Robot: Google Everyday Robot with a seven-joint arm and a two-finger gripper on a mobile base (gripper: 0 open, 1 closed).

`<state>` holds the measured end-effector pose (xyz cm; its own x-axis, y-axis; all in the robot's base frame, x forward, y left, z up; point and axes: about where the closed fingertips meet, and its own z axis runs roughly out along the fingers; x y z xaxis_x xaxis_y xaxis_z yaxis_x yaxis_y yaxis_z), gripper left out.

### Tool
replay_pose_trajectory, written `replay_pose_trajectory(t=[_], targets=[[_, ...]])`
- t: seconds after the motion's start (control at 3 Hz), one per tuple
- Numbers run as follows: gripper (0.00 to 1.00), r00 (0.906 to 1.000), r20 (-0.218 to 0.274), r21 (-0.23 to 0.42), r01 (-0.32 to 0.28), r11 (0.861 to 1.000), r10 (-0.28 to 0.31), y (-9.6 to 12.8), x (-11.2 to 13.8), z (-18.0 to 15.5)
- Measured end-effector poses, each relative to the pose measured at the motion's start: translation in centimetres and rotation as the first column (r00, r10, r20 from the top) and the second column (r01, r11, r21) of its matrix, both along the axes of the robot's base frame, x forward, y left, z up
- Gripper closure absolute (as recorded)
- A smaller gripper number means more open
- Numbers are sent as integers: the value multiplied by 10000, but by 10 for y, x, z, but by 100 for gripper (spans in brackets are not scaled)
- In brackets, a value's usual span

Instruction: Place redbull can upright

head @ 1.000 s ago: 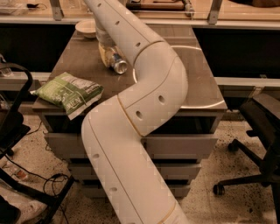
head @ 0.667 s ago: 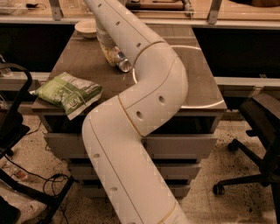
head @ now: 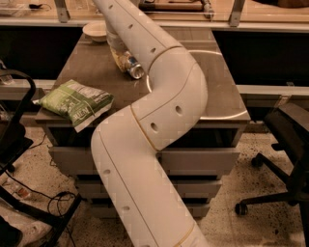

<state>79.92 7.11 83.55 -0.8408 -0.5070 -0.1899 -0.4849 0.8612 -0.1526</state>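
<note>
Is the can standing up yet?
Not yet. Done: the end effector is at the can, about midway back on the table. In hand: the can lies tilted, its silver top pointing toward the camera, held in the end effector. Left: tip it upright onto its base, then back away.

Dark brown bench point(head: 87, 62) in middle of room, w/ grey drawer fronts point(head: 203, 159) stacked under it. Floor point(head: 251, 188) is pale speckled stone, terrazzo-like. Black office chair point(head: 289, 144) on castors at right, just beside bench corner; black tubular frame point(head: 19, 130) at left edge, dark cables point(head: 48, 200) on floor below it. Behind bench, a light wood counter point(head: 270, 14) w/ metal posts point(head: 234, 12), dark space beneath. Light is warm, indoor, no window seen. Gripper point(head: 117, 57) is over the bench's left part
</note>
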Motion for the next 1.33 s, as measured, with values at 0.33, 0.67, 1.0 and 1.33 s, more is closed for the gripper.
replay_pose_trajectory(t=[0.33,0.67,1.0,1.33], targets=[[100,9928,1194,760,-3,9971,-88,-9,11,48],[100,9786,2055,1559,-203,9876,-123,-22,16,87],[100,9611,2746,2266,-332,9734,-311,-41,19,119],[100,9413,3332,3110,-555,9488,-541,-66,18,145]])
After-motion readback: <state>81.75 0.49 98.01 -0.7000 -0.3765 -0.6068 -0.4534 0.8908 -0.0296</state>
